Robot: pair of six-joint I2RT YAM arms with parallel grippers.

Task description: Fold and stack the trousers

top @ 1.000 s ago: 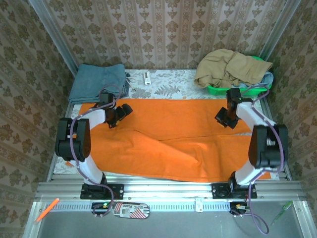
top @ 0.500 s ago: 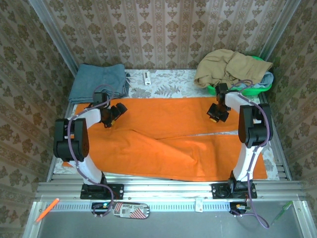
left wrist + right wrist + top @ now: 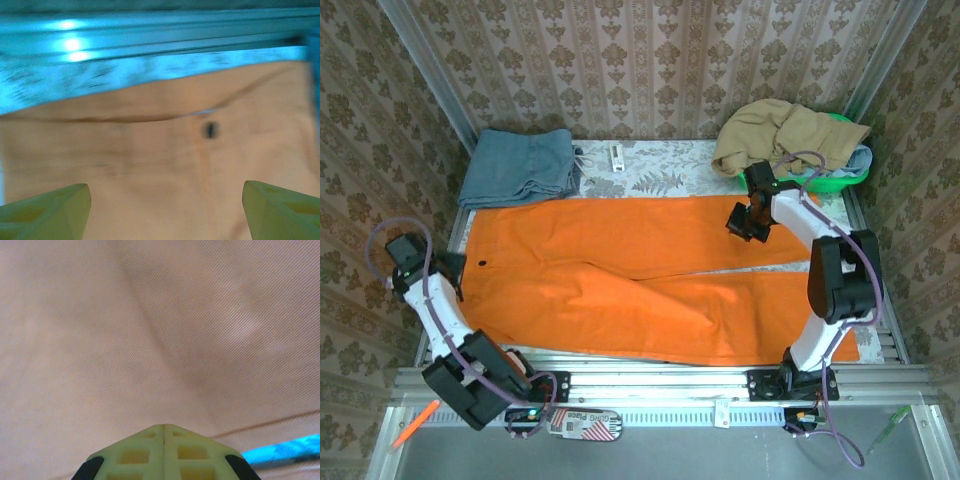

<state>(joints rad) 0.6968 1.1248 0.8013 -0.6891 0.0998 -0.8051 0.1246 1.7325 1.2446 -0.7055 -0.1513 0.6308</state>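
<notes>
Trousers (image 3: 650,280): orange cloth, matt; the right wrist view shows a fine diagonal twill weave, smooth, with soft creases.
Blue-grey garment (image 3: 518,165): matt cloth, soft folds.
Tan garment (image 3: 785,135): matt cloth, crumpled.
Basket (image 3: 835,183): green plastic, slight gloss.
Table cover (image 3: 660,175): leaf print, matt.
Rail (image 3: 660,382): bare metal, satin sheen.
Fingers (image 3: 150,440): pale yellow-green plastic, matt, moulded pockets.

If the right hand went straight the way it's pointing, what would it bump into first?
The orange trousers. The right hand is shut and points straight at them. They seem very close, though I can't tell whether it already touches.
</notes>
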